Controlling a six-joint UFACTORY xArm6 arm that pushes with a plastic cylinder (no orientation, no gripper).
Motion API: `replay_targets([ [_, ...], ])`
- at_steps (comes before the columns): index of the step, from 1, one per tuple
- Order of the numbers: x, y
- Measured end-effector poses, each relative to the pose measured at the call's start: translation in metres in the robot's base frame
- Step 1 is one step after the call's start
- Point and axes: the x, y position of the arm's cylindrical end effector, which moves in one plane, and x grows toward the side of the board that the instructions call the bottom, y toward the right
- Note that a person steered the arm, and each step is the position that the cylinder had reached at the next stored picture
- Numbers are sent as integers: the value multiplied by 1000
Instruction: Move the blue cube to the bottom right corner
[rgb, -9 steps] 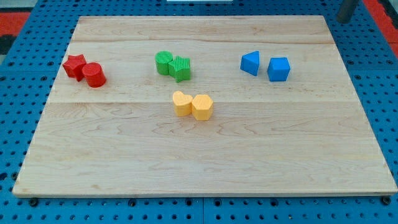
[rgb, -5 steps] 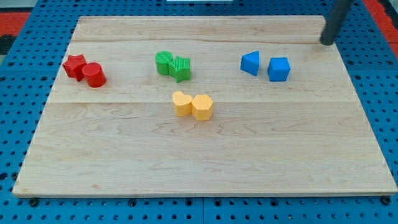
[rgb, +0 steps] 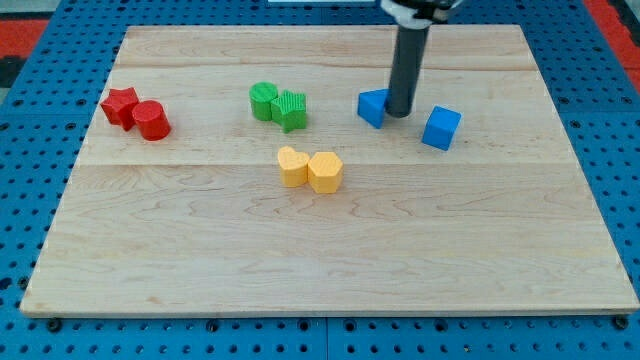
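Your blue cube (rgb: 441, 128) sits on the wooden worktop (rgb: 330, 260) in the upper right part of the view, turned so that a corner faces the view's bottom, and it stands apart from the other blue block (rgb: 373, 107), a wedge-like piece to its left. The end effector here is a plain dark rod with nothing to clench or release; my tip (rgb: 399, 113) rests on the board between the two blue blocks, touching or nearly touching the right side of the wedge-like one and a short way left of the cube. Expect the cube to be light, hard and stiff, likely a small plastic piece, so it should slide readily on the smooth wood and may spin if you press off centre. You cannot take hold of it; you can only push, so place the tip against its upper-left side, aiming through the middle of the block toward the view's bottom right corner. Because the cube sits corner-on, a push on an edge could make it rotate and slip off the rod, so meet a flat face squarely. The red pair (rgb: 136, 112), green pair (rgb: 278, 105) and yellow pair (rgb: 309, 168) lie well to the left, clear of that path.
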Motion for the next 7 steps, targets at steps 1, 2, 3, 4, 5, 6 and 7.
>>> replay_targets([
  [1, 38, 31],
  [2, 14, 33],
  [3, -17, 43],
  [4, -49, 52],
  [5, 14, 89],
  [6, 77, 100],
  [7, 101, 103],
])
